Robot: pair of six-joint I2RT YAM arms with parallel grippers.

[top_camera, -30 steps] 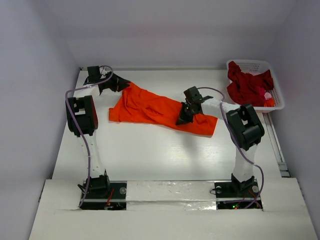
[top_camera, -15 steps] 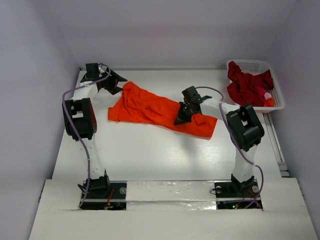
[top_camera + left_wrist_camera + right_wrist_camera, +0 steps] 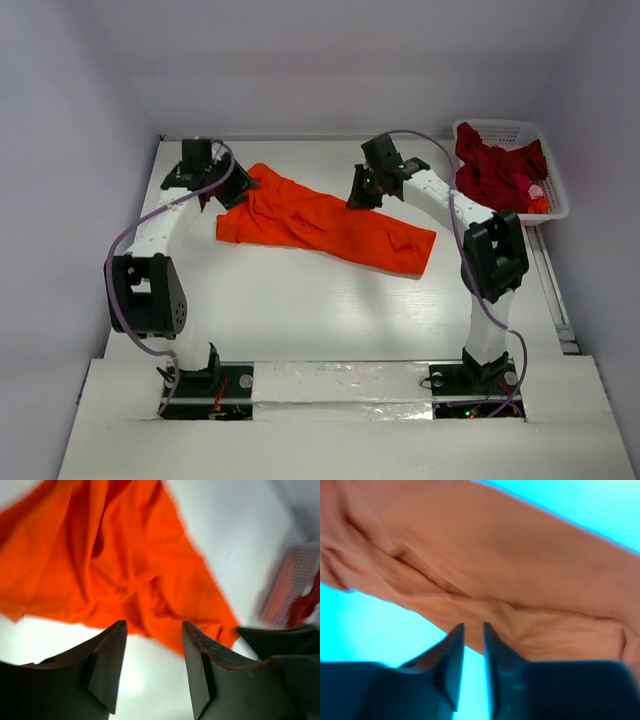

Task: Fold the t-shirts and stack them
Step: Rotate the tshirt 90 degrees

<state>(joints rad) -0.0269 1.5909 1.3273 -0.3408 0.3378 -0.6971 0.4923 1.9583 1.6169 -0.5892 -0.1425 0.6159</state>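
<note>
Orange t-shirt (image 3: 320,222) lies spread in a long crumpled band on the white table (image 3: 300,310), slanting from the far left down toward the right.

In the left wrist view, the left gripper (image 3: 153,625) hangs above the shirt's left end. Its jaws stand moderately apart with nothing between them, and only cloth and bare table show through the gap. The right gripper (image 3: 473,626) has its jaws parted by just a narrow slit that holds nothing. It hovers over a wrinkled fold at the cloth's edge, and whether the tips brush the fabric cannot be told.

From above, the left gripper sits at the shirt's upper left corner and the right one over its far edge near the middle. A wide stretch of bare table runs between the shirt's near edge and the arm bases. A thinner strip separates its far edge from the back wall.

The white basket (image 3: 556,208) sits in the far right corner, apart from the orange shirt's right end, with the crimson t-shirt (image 3: 492,165) heaped inside.
</note>
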